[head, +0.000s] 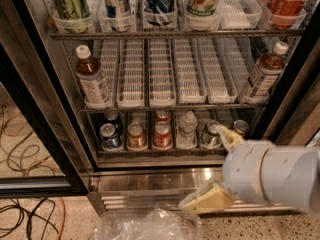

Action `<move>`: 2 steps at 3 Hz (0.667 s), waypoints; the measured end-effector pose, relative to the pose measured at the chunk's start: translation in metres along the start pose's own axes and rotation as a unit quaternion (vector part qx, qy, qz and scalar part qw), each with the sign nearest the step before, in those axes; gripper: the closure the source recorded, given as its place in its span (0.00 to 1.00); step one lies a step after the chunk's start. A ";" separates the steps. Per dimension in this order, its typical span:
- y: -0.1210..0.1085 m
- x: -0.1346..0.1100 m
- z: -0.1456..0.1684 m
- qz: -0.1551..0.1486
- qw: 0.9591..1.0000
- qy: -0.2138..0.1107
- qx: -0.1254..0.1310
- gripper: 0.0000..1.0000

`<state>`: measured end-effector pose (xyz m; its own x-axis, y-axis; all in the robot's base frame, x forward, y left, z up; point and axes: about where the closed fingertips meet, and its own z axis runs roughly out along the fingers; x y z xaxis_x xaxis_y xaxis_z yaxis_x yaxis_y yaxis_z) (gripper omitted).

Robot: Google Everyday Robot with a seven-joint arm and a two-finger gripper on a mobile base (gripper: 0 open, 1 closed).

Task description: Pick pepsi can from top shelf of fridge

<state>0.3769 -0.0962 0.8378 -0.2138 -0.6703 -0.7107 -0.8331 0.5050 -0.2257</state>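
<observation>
Just below and left of my gripper (205,168), low at right, lies crumpled clear plastic (145,225), perhaps a bag; farther left, black and orange cables (24,218); up-left, a brown bottle (91,80).

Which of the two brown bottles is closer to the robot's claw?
The right-hand bottle; the gripper hangs low on the right, before the fridge base. The other bottle stands far left.
</observation>
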 end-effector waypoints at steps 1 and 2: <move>0.025 -0.003 0.016 -0.010 0.998 -0.012 0.058 0.00; 0.015 -0.020 0.017 -0.018 0.994 -0.029 0.105 0.00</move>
<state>0.3776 -0.0660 0.8376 -0.1508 -0.6598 -0.7362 -0.7138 0.5879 -0.3806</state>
